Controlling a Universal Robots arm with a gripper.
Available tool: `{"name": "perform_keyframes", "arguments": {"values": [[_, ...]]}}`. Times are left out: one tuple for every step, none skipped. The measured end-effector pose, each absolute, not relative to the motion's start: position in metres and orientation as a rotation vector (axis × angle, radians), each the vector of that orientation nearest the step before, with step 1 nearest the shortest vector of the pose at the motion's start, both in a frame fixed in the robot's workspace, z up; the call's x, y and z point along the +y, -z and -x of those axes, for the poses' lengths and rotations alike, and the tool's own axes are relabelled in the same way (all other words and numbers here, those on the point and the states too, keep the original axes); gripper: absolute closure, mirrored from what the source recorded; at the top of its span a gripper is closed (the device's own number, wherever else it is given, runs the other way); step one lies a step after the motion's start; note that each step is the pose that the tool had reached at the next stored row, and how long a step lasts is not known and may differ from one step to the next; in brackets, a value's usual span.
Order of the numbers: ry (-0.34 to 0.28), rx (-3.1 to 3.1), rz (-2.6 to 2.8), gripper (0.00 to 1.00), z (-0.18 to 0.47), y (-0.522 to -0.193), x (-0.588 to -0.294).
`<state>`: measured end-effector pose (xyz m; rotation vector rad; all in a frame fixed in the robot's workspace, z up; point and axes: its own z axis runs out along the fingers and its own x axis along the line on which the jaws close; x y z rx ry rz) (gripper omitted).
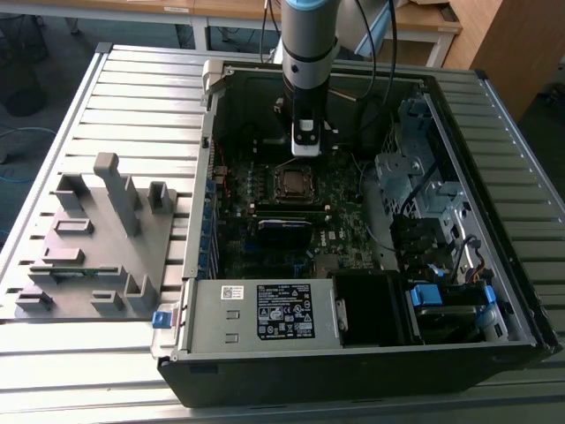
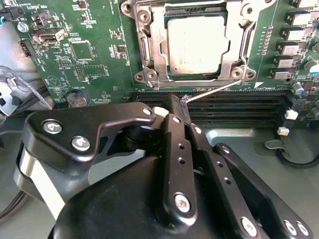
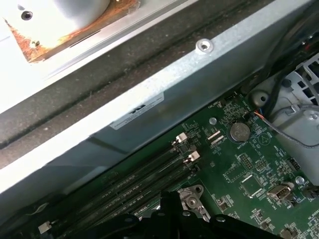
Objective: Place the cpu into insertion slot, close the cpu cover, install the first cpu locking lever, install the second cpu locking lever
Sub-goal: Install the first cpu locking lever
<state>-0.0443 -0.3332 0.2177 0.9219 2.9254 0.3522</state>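
One locking lever [image 2: 219, 88] is the live item: a thin silvery wire, standing out from the socket corner and lying slantwise over the motherboard [image 2: 89, 50], its free end at the tip of the pincer [image 2: 180, 103]. Pincer looks clenched on that end (fingers drawn together, no gap seen in the second wrist view). The cpu [image 2: 197, 40] sits flat in the insertion slot [image 2: 194, 8], w/ the cpu cover [image 2: 154, 45] folded down over its edges, so placing and closing look done; this lever is not latched. In the exterior view the pincer hangs inside the open case [image 1: 494, 265] on the bench [image 1: 106, 88], just beside the socket.

Risks, as I judge them:
- Grip is on a v. small bit of round wire, so it may slip out. Lever is prob. sprung, so it would snap back up and the cover could lift.
- Fingertips sit just above the memory slots [image 2: 224, 107]. Pushing low while sweeping could scrape the slot edges or nearby board parts.
- If the lever goes down w/o tucking under its hook, the cover isn't clamped evenly and the cpu may seat badly on the pins.
- A sideways pull, instead of following the lever's arc, could bend the wire.
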Motion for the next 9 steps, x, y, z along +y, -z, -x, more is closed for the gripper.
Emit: {"name": "perform_keyframes", "arguments": {"values": [[-0.352,2.923,-0.927,0.90,0.0442,-0.2178,-0.3332],[-0.352,2.923,-0.928,0.90,0.0443,-0.2181,-0.3332],[-0.351,2.923,-0.928,0.90,0.0443,-0.2191,-0.3333],[-0.351,2.923,-0.928,0.90,0.0443,-0.2202,-0.3332],[-0.352,2.923,-0.928,0.90,0.0443,-0.2208,-0.3332],[-0.352,2.923,-0.928,0.90,0.0442,-0.2208,-0.3332],[-0.352,2.923,-0.928,0.90,0.0442,-0.2208,-0.3331],[-0.352,2.923,-0.928,0.90,0.0443,-0.2208,-0.3331],[-0.353,2.924,-0.926,0.90,0.0445,-0.2209,-0.3332]]}}
